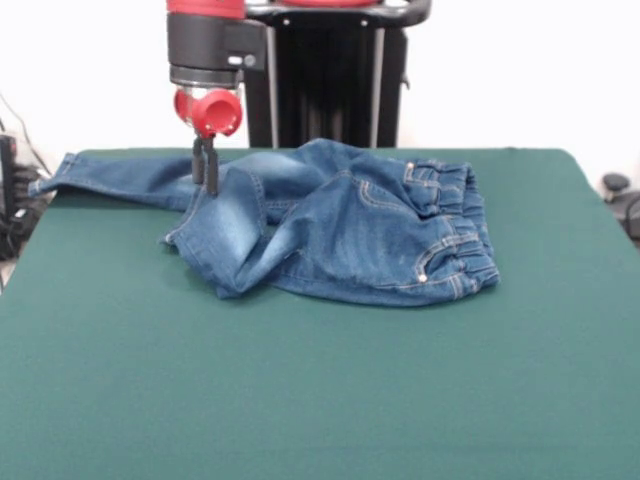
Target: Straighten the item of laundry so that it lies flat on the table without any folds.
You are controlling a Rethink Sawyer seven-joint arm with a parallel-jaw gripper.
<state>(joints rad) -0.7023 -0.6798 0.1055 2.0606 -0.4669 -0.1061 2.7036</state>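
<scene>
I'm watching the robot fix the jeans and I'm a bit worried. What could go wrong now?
The gripper is open just above a fold of the jeans. If it grips two layers, pulling might drag the whole bundle instead of opening it. One leg already reaches the edge of the table at the picture's left, so a pull that way could slide it off. The other leg lies folded over, and a pull could tighten that fold.
</scene>
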